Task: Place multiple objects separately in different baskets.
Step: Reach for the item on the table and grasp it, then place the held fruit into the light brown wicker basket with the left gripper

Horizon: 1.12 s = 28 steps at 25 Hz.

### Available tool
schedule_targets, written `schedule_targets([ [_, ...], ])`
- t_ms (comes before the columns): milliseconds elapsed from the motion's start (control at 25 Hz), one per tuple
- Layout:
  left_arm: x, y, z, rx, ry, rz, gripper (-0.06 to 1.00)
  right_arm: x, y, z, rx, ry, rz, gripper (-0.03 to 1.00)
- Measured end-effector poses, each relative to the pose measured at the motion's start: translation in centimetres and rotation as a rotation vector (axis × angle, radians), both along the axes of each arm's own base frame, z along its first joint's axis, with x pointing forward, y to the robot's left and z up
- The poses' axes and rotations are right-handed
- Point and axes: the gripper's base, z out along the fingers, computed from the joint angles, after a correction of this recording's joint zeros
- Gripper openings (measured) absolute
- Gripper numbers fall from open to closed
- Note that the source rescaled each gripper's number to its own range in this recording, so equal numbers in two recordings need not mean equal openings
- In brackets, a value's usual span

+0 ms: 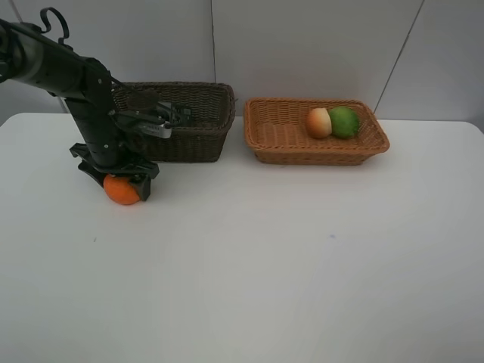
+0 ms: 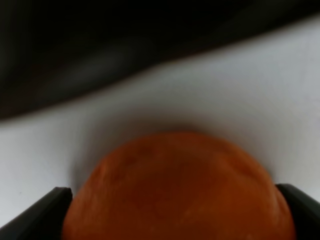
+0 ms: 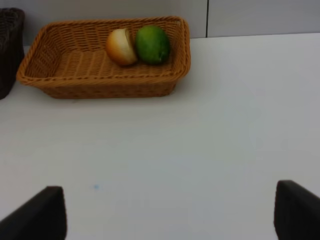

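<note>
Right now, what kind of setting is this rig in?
Most likely a lab test bench, not a home: a bare white table against plain white wall panels, with only staged props on it, two wicker baskets, a few fruits, and a robot arm.

A white table [image 1: 302,287] stands against pale grey wall panels [image 1: 302,45].

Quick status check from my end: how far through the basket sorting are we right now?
Done: the peach and green fruit lie side by side in the light tan basket. In hand: the left gripper is down over the mandarin on the table, jaws open either side of it, not yet lifted. Left: the mandarin still needs a basket. The dark basket's contents can't be seen. The right gripper is open and empty.
</note>
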Motion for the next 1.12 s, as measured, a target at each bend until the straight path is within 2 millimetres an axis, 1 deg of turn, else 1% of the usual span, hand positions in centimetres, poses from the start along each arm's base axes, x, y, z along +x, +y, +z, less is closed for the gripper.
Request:
schedule_targets([
  [280,-0.01,0.0,-0.13,0.001,0.003,0.0,0.99,0.0,0.0,0.0,0.0,0.0,0.0,0.9],
  [320,-0.01,0.0,-0.13,0.001,0.003,0.0,0.98,0.0,0.0,0.0,0.0,0.0,0.0,0.9],
  [400,-0.01,0.0,-0.13,0.001,0.003,0.0,0.92,0.0,0.0,0.0,0.0,0.0,0.0,0.9],
  [440,-0.03,0.01,-0.13,0.001,0.005,0.0,0.92,0.0,0.0,0.0,0.0,0.0,0.0,0.9],
  [1120,-0.26,-0.01,-0.14,-0.001,0.03,0.031,0.92,0.0,0.0,0.0,0.0,0.0,0.0,0.9],
])
